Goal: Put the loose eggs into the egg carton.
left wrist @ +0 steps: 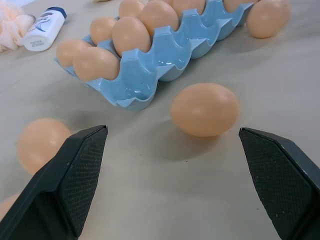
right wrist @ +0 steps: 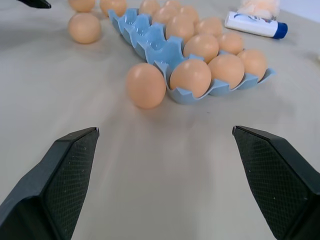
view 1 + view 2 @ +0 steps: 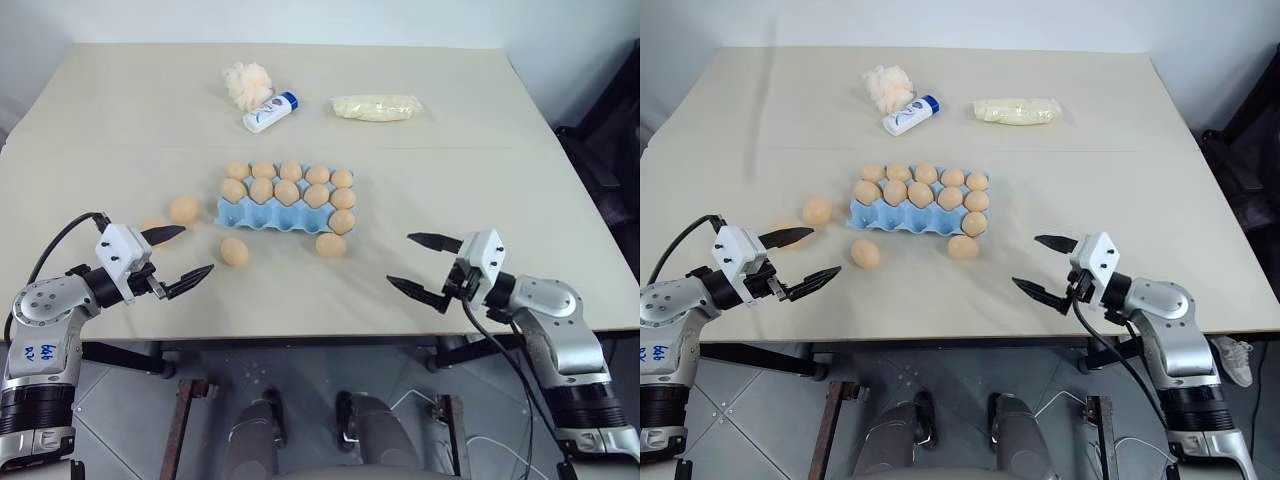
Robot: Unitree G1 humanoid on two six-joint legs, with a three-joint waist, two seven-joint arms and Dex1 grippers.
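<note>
Four loose eggs [image 3: 234, 251] lie on the tabletop [image 3: 120, 120] around the egg carton [image 3: 232, 212]. Both the left gripper [image 3: 178, 258] and right gripper [image 3: 422, 264] stand wide, empty. Eggs look smooth and fragile; hold gently across the middle.

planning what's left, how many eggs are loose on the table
4 loose eggs: one at the egg carton's near right corner, one before its front, two left of it, one partly hidden.

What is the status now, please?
Both jaws open, empty. Carton front row mostly empty. Eggs loose: three near left gripper, one at carton corner. Nothing blocking.
</note>
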